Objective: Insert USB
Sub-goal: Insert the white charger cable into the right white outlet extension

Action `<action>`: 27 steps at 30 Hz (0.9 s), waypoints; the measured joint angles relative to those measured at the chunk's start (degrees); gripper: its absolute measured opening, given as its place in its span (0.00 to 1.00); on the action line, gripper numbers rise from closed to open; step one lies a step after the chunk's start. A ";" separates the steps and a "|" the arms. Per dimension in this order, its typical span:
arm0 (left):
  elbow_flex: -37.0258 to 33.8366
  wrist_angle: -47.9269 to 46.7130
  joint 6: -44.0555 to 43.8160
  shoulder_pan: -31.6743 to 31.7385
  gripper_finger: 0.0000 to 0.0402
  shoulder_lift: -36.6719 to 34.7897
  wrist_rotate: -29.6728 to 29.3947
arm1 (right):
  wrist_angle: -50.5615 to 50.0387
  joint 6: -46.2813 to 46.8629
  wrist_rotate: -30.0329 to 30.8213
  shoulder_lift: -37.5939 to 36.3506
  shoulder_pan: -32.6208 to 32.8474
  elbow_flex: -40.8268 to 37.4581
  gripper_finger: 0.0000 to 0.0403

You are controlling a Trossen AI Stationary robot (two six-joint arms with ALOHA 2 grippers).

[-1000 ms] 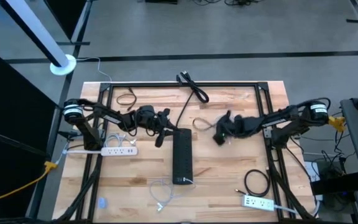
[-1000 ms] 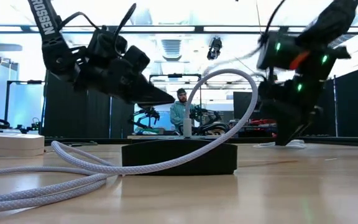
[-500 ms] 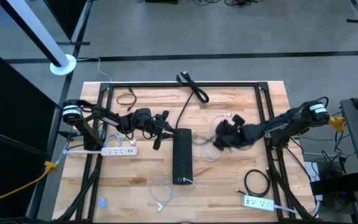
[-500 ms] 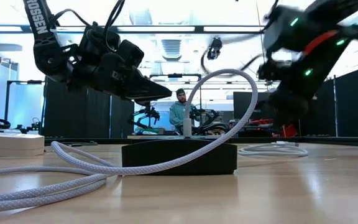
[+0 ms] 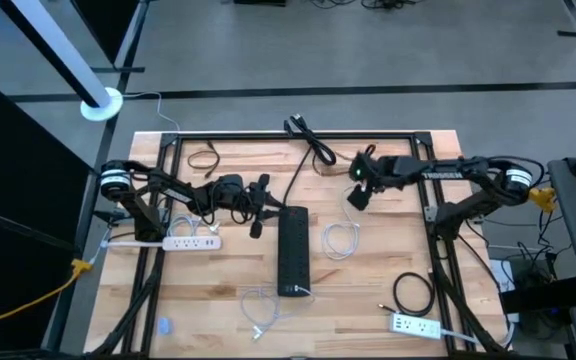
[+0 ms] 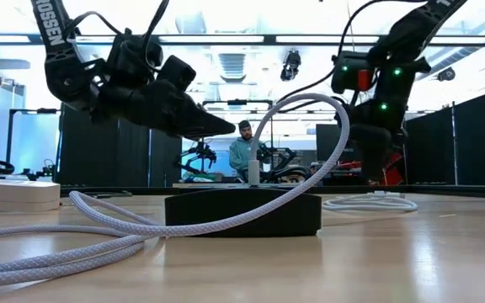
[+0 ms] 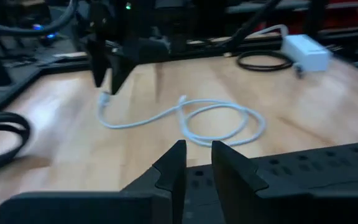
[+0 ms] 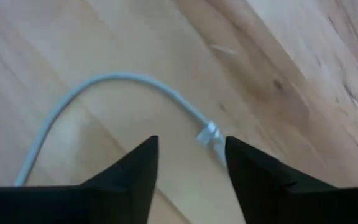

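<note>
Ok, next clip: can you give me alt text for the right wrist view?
The right gripper hangs open above the wooden table, its two dark fingers on either side of the metal plug end of a white USB cable. The cable curves away across the wood from that plug and nothing is gripped.

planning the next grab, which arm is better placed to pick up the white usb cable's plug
Right. The right gripper hangs open directly over the white cable's plug. The left gripper sits by the black power strip, its fingers near-closed, away from that plug.
</note>
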 joint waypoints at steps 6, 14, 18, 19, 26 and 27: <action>0.74 0.04 1.72 0.34 0.16 0.00 -3.07 | -4.19 -10.40 -2.62 1.86 -4.37 -0.16 0.49; 0.70 0.06 1.11 0.35 0.16 0.00 -3.14 | -2.33 -17.48 3.41 8.24 -4.32 0.00 0.40; 0.63 -0.09 -0.93 0.20 0.16 0.00 -3.10 | -1.73 -19.40 3.05 10.15 -4.34 0.12 0.35; 0.63 -0.13 -1.35 0.12 0.16 0.00 -3.07 | -1.70 -19.88 2.62 10.19 -4.34 0.11 0.33; 0.61 -0.14 -2.81 -0.41 0.16 0.00 -2.96 | -3.70 -15.70 1.73 6.63 -2.36 0.66 0.03; 0.59 -0.16 -3.12 -0.64 0.16 0.00 -2.94 | -5.38 -14.51 1.77 5.39 -1.49 0.74 0.04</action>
